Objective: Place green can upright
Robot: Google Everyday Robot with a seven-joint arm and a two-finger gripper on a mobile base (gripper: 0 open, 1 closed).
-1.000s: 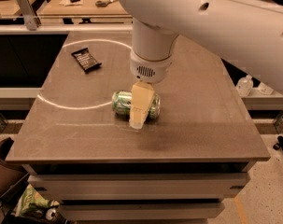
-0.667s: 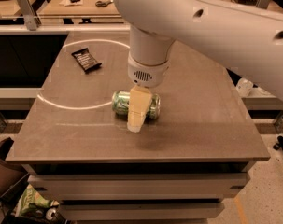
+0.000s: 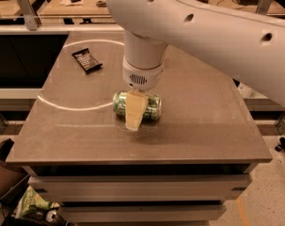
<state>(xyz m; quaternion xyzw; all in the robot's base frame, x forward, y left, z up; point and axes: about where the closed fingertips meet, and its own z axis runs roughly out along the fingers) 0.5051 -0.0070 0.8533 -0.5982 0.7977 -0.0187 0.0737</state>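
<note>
At the left of the bench, a flat black snack bar wrapper (image 3: 87, 60) lies inside a thin pale ring marked on the top. It is well apart from the work and appears to have no part in it.

Near the middle, the light green and white aluminium drink can (image 3: 150, 108) lies on its side, its long axis running left to right across the bench. It is not yet upright, so the task is still open.

The tan two-part claw (image 3: 134, 113) comes straight down over the can's middle from the thick white robot arm (image 3: 203, 27), which reaches in from the upper right. Crossing the can at its waist is probably meant to allow a firm hold for tipping it onto its base. The claw is not yet clenched on the can, only set about it.

The grey-brown smooth-topped bench (image 3: 203, 126) is flat and slightly glossy, so the can could roll if nudged.

Beyond it stand wooden work tables (image 3: 76, 4) with small items. A crumpled green bag (image 3: 34, 205) lies low on the left and speckled floor (image 3: 269, 197) shows on the right.
</note>
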